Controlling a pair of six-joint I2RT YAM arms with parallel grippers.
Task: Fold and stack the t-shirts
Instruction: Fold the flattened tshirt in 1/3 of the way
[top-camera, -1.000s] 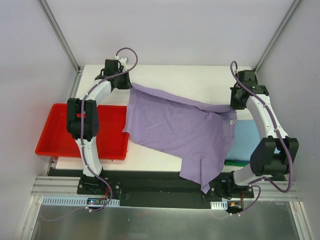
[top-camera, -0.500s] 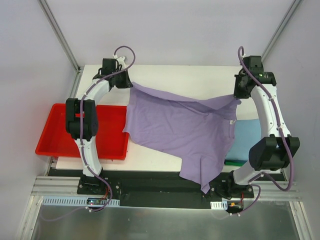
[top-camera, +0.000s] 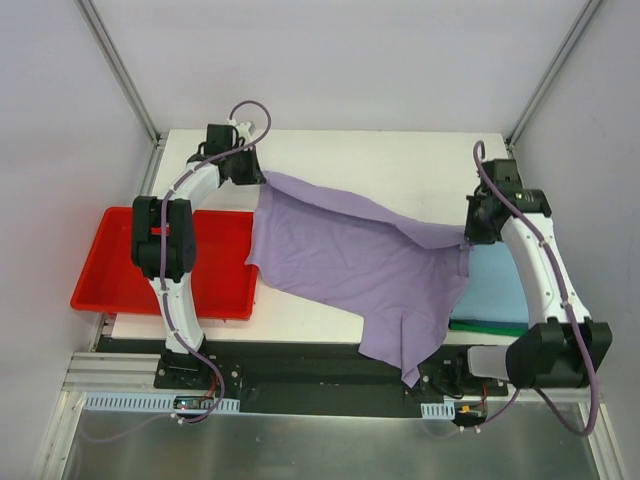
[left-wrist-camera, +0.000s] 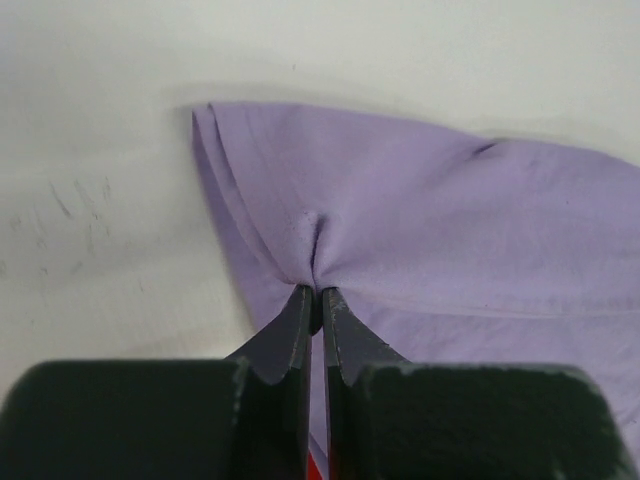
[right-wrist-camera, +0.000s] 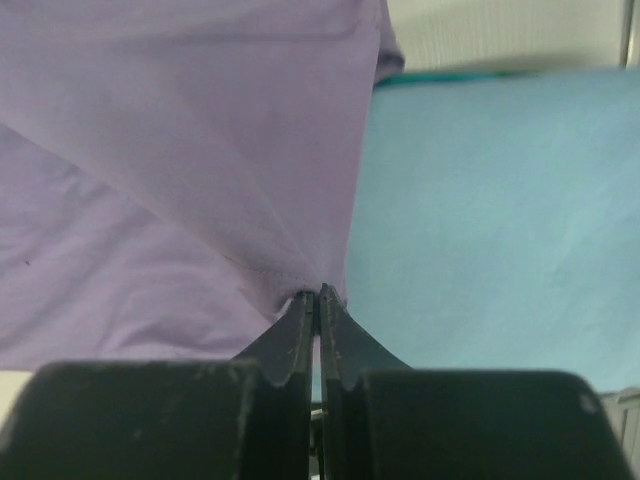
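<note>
Both jaws are clamping tight onto the lavender t-shirt (top-camera: 350, 260), one edge each; the cloth is stretching lengthwise between them and hanging below, partly over the light blue t-shirt (top-camera: 500, 285) beneath the right jaws.

Spread lavender t-shirt (top-camera: 350, 265) held between left end effector (top-camera: 262, 178), right end effector (top-camera: 468, 234).
</note>
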